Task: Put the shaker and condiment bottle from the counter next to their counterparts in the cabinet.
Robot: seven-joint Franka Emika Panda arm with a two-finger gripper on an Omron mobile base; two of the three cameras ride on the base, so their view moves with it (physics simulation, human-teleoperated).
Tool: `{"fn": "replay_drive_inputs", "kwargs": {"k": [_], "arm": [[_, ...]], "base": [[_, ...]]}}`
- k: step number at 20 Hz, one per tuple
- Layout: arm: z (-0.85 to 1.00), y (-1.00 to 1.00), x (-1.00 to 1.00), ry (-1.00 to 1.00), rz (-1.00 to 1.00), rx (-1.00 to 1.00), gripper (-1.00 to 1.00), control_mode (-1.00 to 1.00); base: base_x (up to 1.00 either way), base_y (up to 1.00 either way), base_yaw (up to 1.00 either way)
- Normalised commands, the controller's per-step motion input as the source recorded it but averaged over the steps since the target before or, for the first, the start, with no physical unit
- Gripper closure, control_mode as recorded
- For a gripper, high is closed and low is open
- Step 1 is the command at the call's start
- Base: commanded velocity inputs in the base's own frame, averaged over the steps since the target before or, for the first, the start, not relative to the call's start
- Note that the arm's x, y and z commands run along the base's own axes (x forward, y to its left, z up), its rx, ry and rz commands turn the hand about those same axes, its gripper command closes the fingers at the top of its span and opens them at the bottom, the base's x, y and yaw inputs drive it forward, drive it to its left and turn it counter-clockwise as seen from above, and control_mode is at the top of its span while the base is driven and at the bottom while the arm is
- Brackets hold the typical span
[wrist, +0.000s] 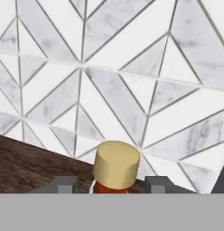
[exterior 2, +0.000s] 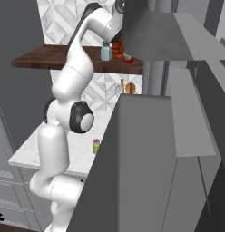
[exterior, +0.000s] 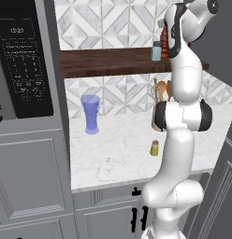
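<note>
Condiment bottle [wrist: 116, 168] tan cap between fingers | microwave [exterior: 22, 60] display "12:20"

Shaker [exterior: 155, 148] on counter [exterior: 113, 154]; condiment bottle [wrist: 115, 168] above cabinet [exterior: 108, 62].

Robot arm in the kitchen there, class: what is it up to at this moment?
The arm is raised to the cabinet, the dark wooden shelf on the tiled wall. In the hand view the condiment bottle sits between the fingertips of the gripper, tan cap up, just over the shelf board; whether the jaws are clamped on it cannot be told. The pale blue-grey shaker stands on the shelf beside the arm. The olive-yellow shaker waits on the counter, near a blue glass.
</note>
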Motion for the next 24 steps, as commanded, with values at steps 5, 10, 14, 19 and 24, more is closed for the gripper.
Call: {"fn": "replay_drive_inputs", "kwargs": {"k": [5, 10, 14, 19, 24], "arm": [[0.00, 0.00, 0.05, 0.00, 0.00, 0.00, -1.00, -1.00], [0.00, 0.00, 0.01, 0.00, 0.00, 0.00, -1.00, -1.00], [0.00, 0.00, -0.08, 0.00, 0.00, 0.00, -1.00, -1.00], [0.00, 0.00, -0.24, 0.00, 0.00, -0.01, -1.00, -1.00], [0.00, 0.00, -0.30, 0.00, 0.00, -0.03, -1.00, -1.00]], "base": [[0.00, 0.00, 0.00], [0.00, 0.00, 0.00], [0.00, 0.00, 0.00], [0.00, 0.00, 0.00], [0.00, 0.00, 0.00]]}}
